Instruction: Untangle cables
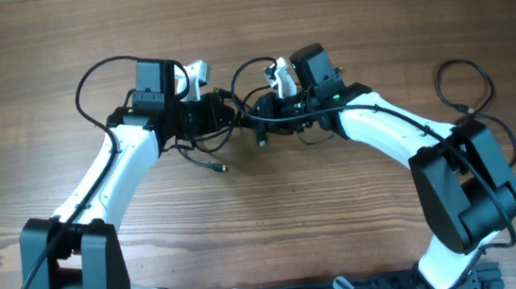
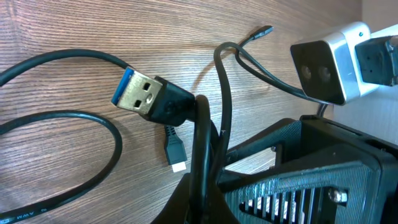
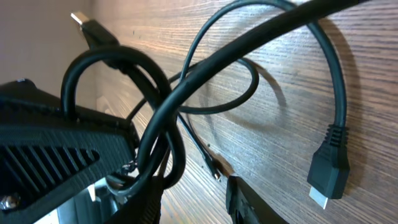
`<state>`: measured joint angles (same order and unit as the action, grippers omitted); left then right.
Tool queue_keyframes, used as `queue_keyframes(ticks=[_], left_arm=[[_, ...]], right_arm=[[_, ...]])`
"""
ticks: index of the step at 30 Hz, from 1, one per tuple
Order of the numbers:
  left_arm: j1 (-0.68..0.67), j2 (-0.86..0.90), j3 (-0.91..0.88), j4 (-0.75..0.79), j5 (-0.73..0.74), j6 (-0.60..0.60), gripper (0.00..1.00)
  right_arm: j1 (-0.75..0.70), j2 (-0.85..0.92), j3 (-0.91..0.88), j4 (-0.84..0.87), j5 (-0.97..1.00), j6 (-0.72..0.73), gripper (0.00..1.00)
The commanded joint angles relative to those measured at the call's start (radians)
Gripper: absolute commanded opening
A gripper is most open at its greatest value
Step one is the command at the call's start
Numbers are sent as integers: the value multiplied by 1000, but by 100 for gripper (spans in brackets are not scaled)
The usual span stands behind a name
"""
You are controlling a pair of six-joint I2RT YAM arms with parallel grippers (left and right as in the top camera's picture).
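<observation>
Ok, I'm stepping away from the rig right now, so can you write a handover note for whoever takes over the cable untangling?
Left hand: seems shut on the cables, which run down into it.
Right hand: fingers apart, a loop hooked against one finger.
Cables: knotted bundle strung between both hands at mid-table; a USB plug and a small plug stick out loose. One cord lies apart near the right arm's base.
Done: at most that one cord freed.
Left: the whole main knot.
</observation>
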<state>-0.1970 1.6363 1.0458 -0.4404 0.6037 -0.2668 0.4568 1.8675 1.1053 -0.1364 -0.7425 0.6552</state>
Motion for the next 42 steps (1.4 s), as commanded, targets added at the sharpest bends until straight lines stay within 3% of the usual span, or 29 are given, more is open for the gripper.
queue_keyframes(ticks=[1, 13, 22, 29, 31, 35, 40, 42], left_arm=[[-9, -6, 13, -8, 47, 21, 4], [-9, -6, 13, -8, 74, 21, 4], [-8, -6, 13, -5, 120, 25, 4], [-8, -5, 13, 11, 210, 28, 4], [-8, -6, 13, 30, 320, 23, 4], [-3, -6, 13, 60, 403, -78, 4], [32, -6, 13, 60, 484, -109, 4], [47, -6, 13, 62, 482, -108, 4]], right_arm=[[18, 7, -1, 36, 36, 42, 37], [62, 7, -1, 138, 48, 133, 41], [90, 8, -1, 192, 85, 186, 35], [90, 8, -1, 211, 111, 261, 35], [90, 8, -1, 263, 61, 312, 33], [80, 7, -1, 312, 24, 349, 33], [58, 8, -1, 308, 24, 340, 16], [49, 7, -1, 308, 24, 336, 4]])
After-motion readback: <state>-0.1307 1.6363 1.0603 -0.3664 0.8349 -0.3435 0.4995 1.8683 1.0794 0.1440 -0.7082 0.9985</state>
